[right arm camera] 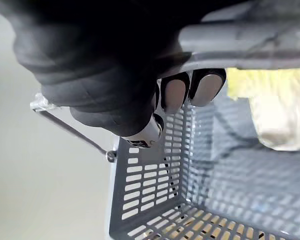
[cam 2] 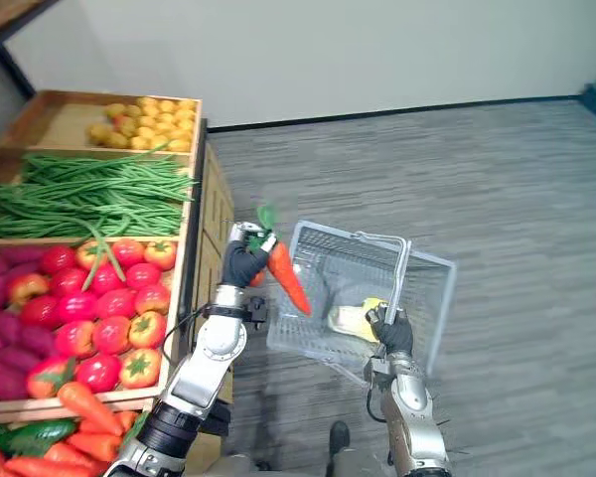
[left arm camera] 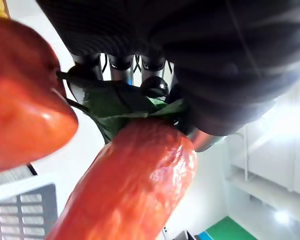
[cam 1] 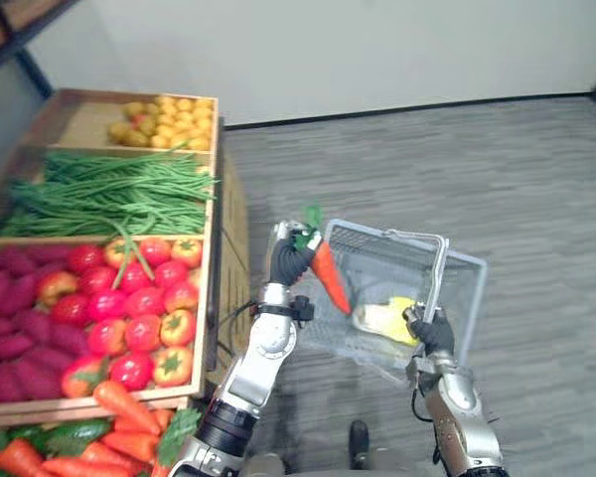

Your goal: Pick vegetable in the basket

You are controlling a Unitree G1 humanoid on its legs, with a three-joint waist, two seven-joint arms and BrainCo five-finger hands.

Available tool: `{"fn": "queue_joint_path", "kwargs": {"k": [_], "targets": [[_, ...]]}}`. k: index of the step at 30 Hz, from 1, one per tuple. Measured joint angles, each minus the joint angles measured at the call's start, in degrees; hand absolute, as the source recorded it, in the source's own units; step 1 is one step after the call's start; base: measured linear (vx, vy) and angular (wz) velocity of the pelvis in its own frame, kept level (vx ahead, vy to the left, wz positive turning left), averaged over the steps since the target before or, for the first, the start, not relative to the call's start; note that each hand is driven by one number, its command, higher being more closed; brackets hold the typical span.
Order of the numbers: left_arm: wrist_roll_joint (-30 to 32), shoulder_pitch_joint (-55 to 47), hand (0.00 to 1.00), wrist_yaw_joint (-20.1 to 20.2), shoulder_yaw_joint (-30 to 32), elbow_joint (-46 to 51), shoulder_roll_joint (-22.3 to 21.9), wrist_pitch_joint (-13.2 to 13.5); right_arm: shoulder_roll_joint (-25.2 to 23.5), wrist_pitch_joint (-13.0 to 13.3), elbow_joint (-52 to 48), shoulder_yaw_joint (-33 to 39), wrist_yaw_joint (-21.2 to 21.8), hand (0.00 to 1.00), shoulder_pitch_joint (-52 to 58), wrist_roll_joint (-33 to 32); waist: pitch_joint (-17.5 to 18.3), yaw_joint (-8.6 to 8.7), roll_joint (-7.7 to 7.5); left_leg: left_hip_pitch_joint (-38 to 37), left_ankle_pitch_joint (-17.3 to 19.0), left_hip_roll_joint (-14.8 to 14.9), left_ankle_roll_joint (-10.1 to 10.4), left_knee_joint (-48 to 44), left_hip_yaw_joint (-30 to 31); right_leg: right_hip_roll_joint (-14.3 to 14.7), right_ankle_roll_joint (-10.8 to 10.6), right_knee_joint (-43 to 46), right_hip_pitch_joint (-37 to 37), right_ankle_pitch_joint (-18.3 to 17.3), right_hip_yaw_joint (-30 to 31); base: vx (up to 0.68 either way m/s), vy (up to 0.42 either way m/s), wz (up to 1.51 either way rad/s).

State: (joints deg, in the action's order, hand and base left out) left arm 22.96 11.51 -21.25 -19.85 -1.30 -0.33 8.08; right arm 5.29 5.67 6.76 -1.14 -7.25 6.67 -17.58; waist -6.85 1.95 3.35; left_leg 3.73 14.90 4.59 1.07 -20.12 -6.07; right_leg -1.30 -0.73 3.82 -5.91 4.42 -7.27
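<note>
On the left stands a wooden stand [cam 1: 234, 238] full of food. At its far edge sits a pile of small yellow potatoes [cam 1: 164, 121]. Next come long green beans [cam 1: 109, 194], then red tomatoes [cam 1: 139, 298] with purple roots [cam 1: 15, 308] beside them. Loose carrots [cam 1: 129, 407] lie at the near edge.

Just beside the right edge of the stand, the left hand [cam 1: 290, 256] is up in the air. Its fingers are curled tight round the leafy green top of a carrot [cam 1: 330, 280]. The carrot hangs with its tip pointing down, at the left rim of the grey basket [cam 1: 467, 273]. In the left wrist view, another red-orange thing [left arm camera: 20, 95] shows close by the carrot, and I cannot tell what it is.

The basket is held above the floor. Something yellow [cam 1: 389, 318] already lies in its bottom. The basket's handle [cam 1: 437, 268] stands up, and the right hand [cam 1: 432, 331] has its fingers wrapped round it from below.

It looks like the picking part is done and the dropping part is here. Next, the left hand should bring the carrot a bit more to the right, so it is fully over the open basket. Then it should go lower and let its fingers open. The right hand needs to keep the basket steady.
</note>
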Motion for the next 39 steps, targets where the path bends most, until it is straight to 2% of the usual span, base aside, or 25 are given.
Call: {"fn": "queue_joint_path", "kwargs": {"k": [4, 5, 8, 10, 11, 12, 16, 17, 19, 20, 22, 23, 24, 25, 27, 39], "targets": [[0.0, 0.01, 1.0, -0.11, 0.15, 0.23, 0.55, -0.01, -0.58, 0.0, -0.12, -1.73, 0.0, 1.0, -0.35, 0.0, 0.01, -1.78, -0.01, -3.17, -1.55, -0.88, 0.41, 3.3, 0.19, -0.74, 0.0, -0.06, 1.06, -0.17, 0.24, 0.08, 0.077, 0.05], [-0.17, -0.01, 1.0, -0.2, 0.34, 0.18, 0.75, -0.19, -0.71, -0.01, -0.13, -1.86, 0.1, 1.0, -0.47, -0.01, -0.07, -2.06, -0.29, -5.3, -2.0, -1.17, -0.3, 6.39, -0.26, -0.66, 0.0, -1.03, 1.92, -0.17, 1.41, 0.03, 0.048, -0.13], [-2.42, 0.25, 1.0, 0.35, -0.98, -1.66, 0.94, -0.1, -1.01, -0.01, -1.82, -3.48, 2.43, 1.0, 1.02, -3.57, 0.65, -1.22, -1.02, -8.99, -4.13, -2.09, -0.37, 14.05, -2.24, -0.92, -0.44, -4.43, 3.34, 0.59, 3.84, 0.01, 0.041, -0.38], [-5.98, 1.22, 1.0, 2.96, -2.92, -6.14, 0.99, -0.83, -1.22, -0.01, -4.1, -5.74, 3.72, 1.0, 2.36, -7.66, 1.91, 0.85, -1.7, -8.29, -4.36, -2.49, -0.19, 15.44, -3.62, -0.74, -0.67, -9.29, 3.4, 3.54, 5.45, 0.07, 0.102, -0.45], [-6.36, 1.36, 1.0, 5.09, -5.16, -8.44, 1.22, -1.57, -0.07, -1.87, -3.72, -10.78, 4.97, 1.0, 2.45, -13.91, 2.13, 0.46, -2.03, -8.88, -4.53, -3.14, -0.35, 15.13, -3.69, -1.15, -0.85, -9.5, 3.42, 3.92, 6.04, -0.2, 0.171, -0.16], [-6.29, 1.31, 1.0, 5.95, -7.18, -10.55, 3.25, -1.7, 0.07, -2.27, -2.74, -14.94, 7.5, 1.0, 1.89, -14.56, 3.78, 0.34, -4.32, -7.71, -5.27, -4.71, -1.41, 14.98, -2.04, -2.76, -1.61, -9.53, 2.54, 4.59, 6.47, -0.29, 0.142, 0.01], [-6.08, 1.32, 1.0, 6.19, -7.46, -10.56, 3.25, -1.7, 0.31, -2.29, -2.4, -14.99, 7.46, 1.0, 1.89, -14.55, 3.92, 0.38, -4.55, -7.2, -5.24, -4.64, -1.41, 15.01, -2.0, -2.69, -1.84, -9.54, 2.49, 4.79, 6.65, -0.16, -0.019, 0.02], [-5.98, 1.32, 0.0, 6.2, -7.86, -10.6, 3.22, -1.7, 0.31, -2.29, -2.4, -15.26, 7.44, 1.0, 1.89, -14.55, 3.92, 0.44, -4.55, -7.18, -5.25, -4.64, -1.41, 15.01, -2.0, -2.68, -1.86, -9.54, 2.45, 4.81, 6.64, 0.0, 0.0, 0.0], [-5.86, 2.21, 0.0, 6.11, -11.05, -12.9, 3.07, -1.58, 0.46, -2.29, -2.4, -16.26, 7.0, 1.0, 1.85, -15.35, 3.96, 0.42, -4.58, -7.04, -5.25, -4.64, -1.41, 15.0, -1.77, -2.74, -2.02, -9.54, 2.41, 4.93, 6.32, -0.01, -0.002, 0.04], [-5.24, 4.54, 0.0, 6.13, -14.54, -18.4, 2.78, -1.4, 1.43, -2.33, -2.37, -19.44, 5.84, 1.0, 1.28, -17.24, 4.11, 0.47, -4.82, -6.86, -5.27, -4.64, -1.4, 14.92, -1.72, -2.79, -2.05, -9.54, 2.29, 4.95, 6.05, -0.01, 0.0, 0.08], [-4.01, 8.42, 0.0, 5.91, -15.07, -25.81, 1.82, -1.44, 3.25, -2.44, -1.09, -23.85, 4.31, 1.0, 1.03, -22.65, 4.51, 0.38, -5.41, -6.12, -5.27, -4.63, -1.4, 14.67, -1.84, -2.79, -1.95, -9.53, 1.62, 5.13, 6.1, 0.0, 0.0, 0.0], [-1.47, 11.3, 0.0, 6.25, -15.04, -31.07, 2.01, -3.04, 4.84, -2.54, -1.08, -27.05, 4.33, 1.0, 0.15, -28.73, 4.64, 0.44, -5.71, -5.98, -5.27, -4.64, -1.4, 14.37, -2.07, -2.79, -1.82, -9.53, 1.12, 5.33, 6.27, 0.0, -0.001, -0.1], [0.48, 11.86, 0.0, 7.03, -15.21, -33.31, 2.88, -4.67, 4.85, -2.56, -1.17, -29.46, 4.28, 1.0, -0.77, -32.66, 4.66, 1.36, -5.74, -5.75, -5.27, -4.66, -1.4, 14.29, -2.34, -2.76, -1.74, -9.53, 0.77, 5.46, 6.56, 0.0, 0.0, -0.12], [0.85, 11.58, 0.0, 7.53, -15.84, -33.48, 3.3, -5.28, 4.76, -2.58, -1.32, -30.36, 4.29, 1.0, -0.99, -33.68, 4.66, 1.74, -5.74, -5.62, -5.27, -4.67, -1.4, 14.23, -2.42, -2.77, -1.73, -9.53, 0.61, 5.5, 6.65, -0.01, 0.002, -0.08], [1.86, 9.82, 0.0, 8.63, -16.65, -33.49, 3.53, -5.72, 5.34, -3.77, -1.34, -31.48, 4.17, 1.0, -1.06, -35.48, 4.63, 1.89, -5.79, -5.61, -5.26, -4.79, -1.4, 14.13, -2.38, -2.86, -1.65, -9.54, 0.62, 5.86, 6.65, -0.05, 0.011, 0.0], [1.81, 9.82, 0.0, 8.44, -15.91, -32.91, 3.91, -5.96, 5.35, -3.76, -1.6, -31.67, 4.18, 1.0, -1.09, -35.7, 4.1, 2.23, -5.32, -5.1, -5.21, -4.44, -1.37, 14.08, -2.33, -2.41, -1.43, -9.66, 0.52, 5.79, 7.11, -0.04, -0.016, -0.02]]}}
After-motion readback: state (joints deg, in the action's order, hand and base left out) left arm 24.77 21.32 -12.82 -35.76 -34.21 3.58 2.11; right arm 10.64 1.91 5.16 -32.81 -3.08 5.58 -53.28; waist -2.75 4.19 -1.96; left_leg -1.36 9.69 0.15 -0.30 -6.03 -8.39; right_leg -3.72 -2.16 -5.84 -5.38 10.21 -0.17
